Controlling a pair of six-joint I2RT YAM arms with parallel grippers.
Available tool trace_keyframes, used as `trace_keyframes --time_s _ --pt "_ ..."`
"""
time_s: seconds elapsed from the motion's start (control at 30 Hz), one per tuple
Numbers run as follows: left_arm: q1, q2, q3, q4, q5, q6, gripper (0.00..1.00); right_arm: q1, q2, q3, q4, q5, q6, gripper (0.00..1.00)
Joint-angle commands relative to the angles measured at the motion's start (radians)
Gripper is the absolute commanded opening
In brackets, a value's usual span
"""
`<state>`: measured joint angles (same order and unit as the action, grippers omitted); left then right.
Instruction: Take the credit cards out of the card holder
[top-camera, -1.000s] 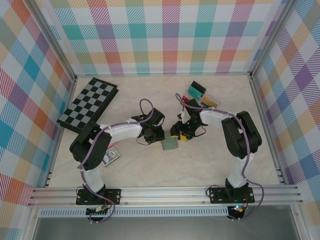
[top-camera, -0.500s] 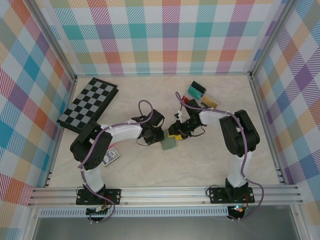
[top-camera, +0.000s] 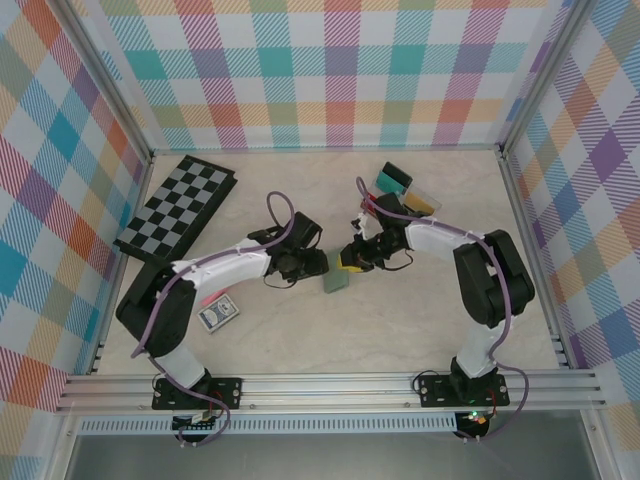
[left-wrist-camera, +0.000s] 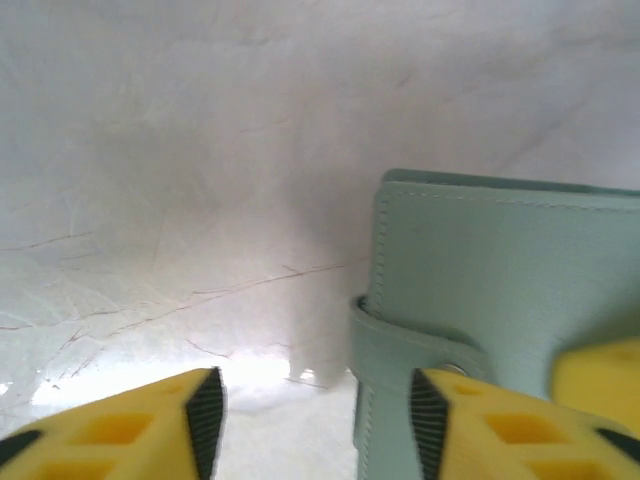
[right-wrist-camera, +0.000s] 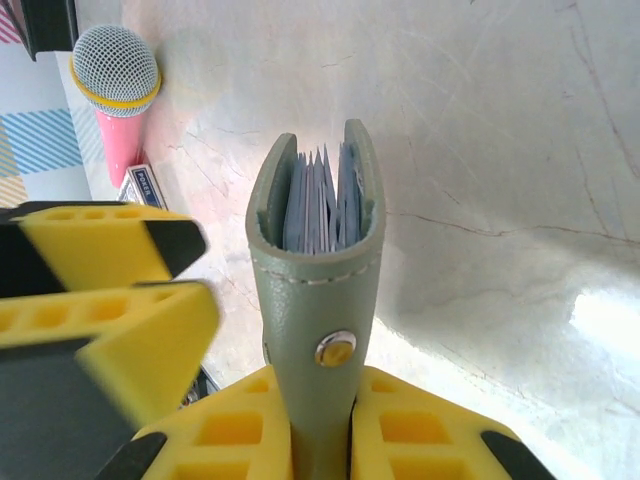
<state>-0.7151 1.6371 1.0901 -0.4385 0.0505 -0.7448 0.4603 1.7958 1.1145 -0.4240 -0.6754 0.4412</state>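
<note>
The grey-green card holder (right-wrist-camera: 316, 330) stands on edge, its snap strap facing the camera, and my right gripper (right-wrist-camera: 320, 445) is shut on its lower end. Blue-grey edges of credit cards (right-wrist-camera: 320, 205) show inside its open top. In the top view the card holder (top-camera: 336, 281) sits at mid-table between both grippers. My left gripper (left-wrist-camera: 318, 425) is open right beside it, with the right-hand fingertip (left-wrist-camera: 428, 420) over the strap and the card holder (left-wrist-camera: 510, 270) filling the right side. From above, the left gripper (top-camera: 314, 266) and the right gripper (top-camera: 350, 262) nearly meet.
A clear tray (top-camera: 412, 196) at the back right holds teal, dark and yellow cards. A checkered board (top-camera: 175, 210) lies at the back left. A blue playing-card pack (top-camera: 218, 314) lies near the left arm. A pink toy microphone (right-wrist-camera: 115, 70) lies beyond the card holder.
The right gripper has carried the card holder slightly back and turned it more on edge. The left arm swung its elbow leftward, uncovering the playing-card pack, with its gripper staying by the card holder.
</note>
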Motion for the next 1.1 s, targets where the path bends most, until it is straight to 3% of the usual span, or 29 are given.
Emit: trace_keyframes --time_s 0.0,0.2,0.57,0.73,1.07 --pt "0.006 -0.052 -0.009 0.0 0.034 0.037 0.64 0.012 -0.034 0.024 -0.042 0.028 0.036 0.1" --pt "0.005 -0.028 0.005 -0.006 0.087 0.047 0.65 0.02 -0.046 0.034 -0.047 0.028 0.054 0.09" --pt "0.005 0.048 0.026 0.033 0.17 0.043 0.57 0.035 -0.024 0.062 -0.056 0.007 0.057 0.04" --pt "0.005 0.077 0.051 -0.001 0.126 0.051 0.57 0.04 -0.013 0.067 -0.058 0.005 0.054 0.04" --pt "0.006 0.083 0.06 -0.099 -0.038 0.04 0.37 0.04 -0.004 0.077 -0.106 0.05 0.028 0.02"
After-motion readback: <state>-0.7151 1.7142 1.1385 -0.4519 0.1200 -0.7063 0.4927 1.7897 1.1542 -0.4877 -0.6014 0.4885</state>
